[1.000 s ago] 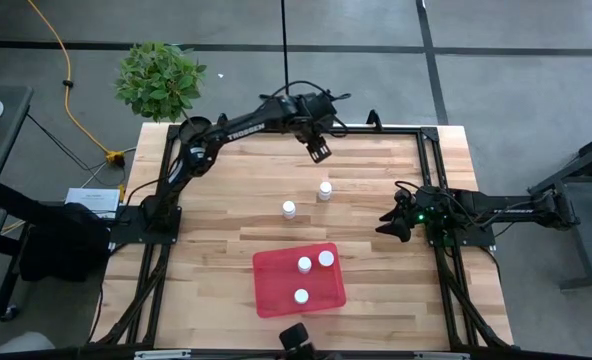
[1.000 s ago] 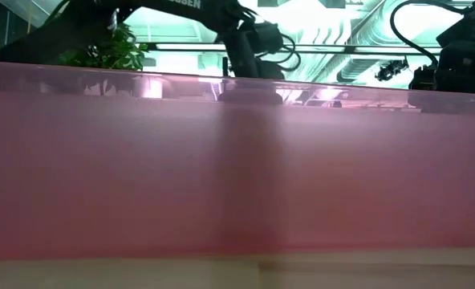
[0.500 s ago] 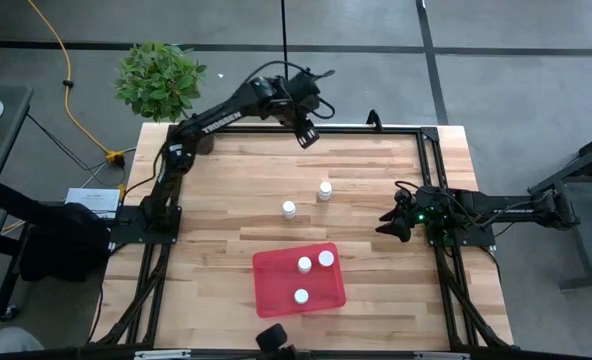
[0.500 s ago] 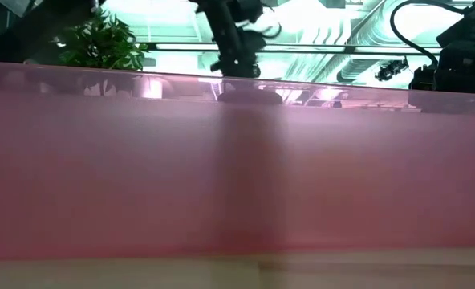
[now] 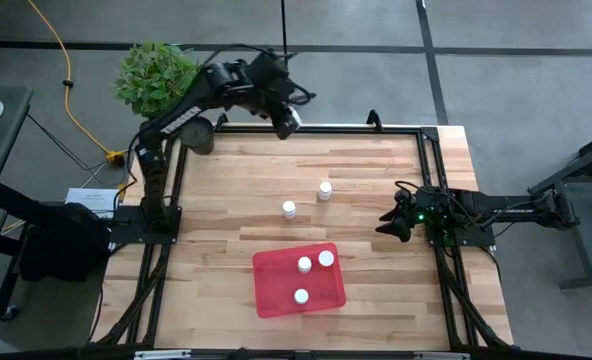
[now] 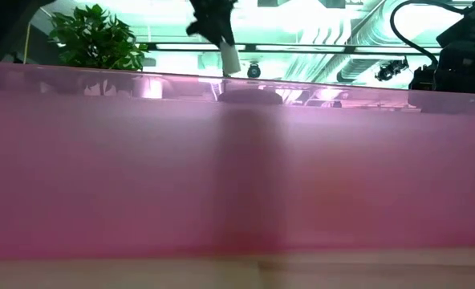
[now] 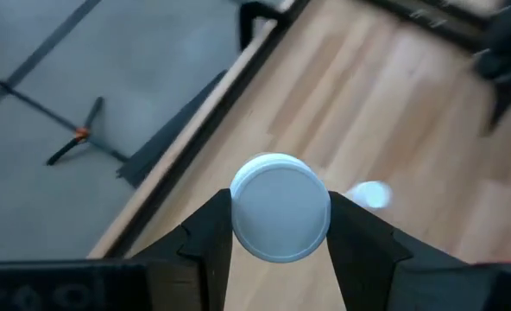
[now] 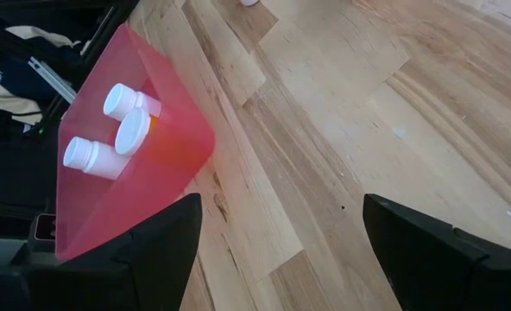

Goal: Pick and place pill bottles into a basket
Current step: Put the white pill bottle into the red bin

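Inside the red basket (image 5: pixel 276 295), three pill bottles (image 5: pixel 304 264); left gripper (image 7: pixel 279 250) clamping a fourth bottle (image 7: pixel 280 207).

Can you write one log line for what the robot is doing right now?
left gripper: holds pill bottle, raised | right gripper: open, idle | red tray: three bottles | table: two bottles

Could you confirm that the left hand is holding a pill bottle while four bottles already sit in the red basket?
Not quite: the high view shows three pill bottles in the basket, not four. The left hand does hold a bottle, as its wrist view shows.
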Motion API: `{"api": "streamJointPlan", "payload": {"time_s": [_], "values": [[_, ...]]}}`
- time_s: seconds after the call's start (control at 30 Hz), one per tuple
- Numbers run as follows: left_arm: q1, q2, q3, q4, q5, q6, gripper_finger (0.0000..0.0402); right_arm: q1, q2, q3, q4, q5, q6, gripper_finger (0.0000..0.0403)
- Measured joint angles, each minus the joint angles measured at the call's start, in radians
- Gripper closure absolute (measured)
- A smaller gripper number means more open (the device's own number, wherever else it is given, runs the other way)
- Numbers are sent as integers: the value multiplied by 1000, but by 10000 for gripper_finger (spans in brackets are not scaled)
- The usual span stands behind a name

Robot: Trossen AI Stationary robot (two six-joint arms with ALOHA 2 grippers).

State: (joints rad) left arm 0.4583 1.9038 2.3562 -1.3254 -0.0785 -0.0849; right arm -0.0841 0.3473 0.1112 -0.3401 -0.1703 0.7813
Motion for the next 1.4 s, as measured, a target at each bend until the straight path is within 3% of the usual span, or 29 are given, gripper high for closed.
{"api": "streamJointPlan", "payload": {"time_s": [0.3, 0.53, 0.8, 1.4], "values": [[-10, -93, 0, -10, 362, -120, 211, 0, 0, 0, 0, 8, -4, 91], [-86, -102, 0, -10, 517, -163, 211, 0, 0, 0, 0, 10, -4, 91], [-254, -102, -13, 32, 506, -198, 211, 0, 0, 0, 0, 28, -3, 91], [-647, -102, -15, -40, 234, -256, 211, 0, 0, -1, 10, -4, 25, 91]]}}
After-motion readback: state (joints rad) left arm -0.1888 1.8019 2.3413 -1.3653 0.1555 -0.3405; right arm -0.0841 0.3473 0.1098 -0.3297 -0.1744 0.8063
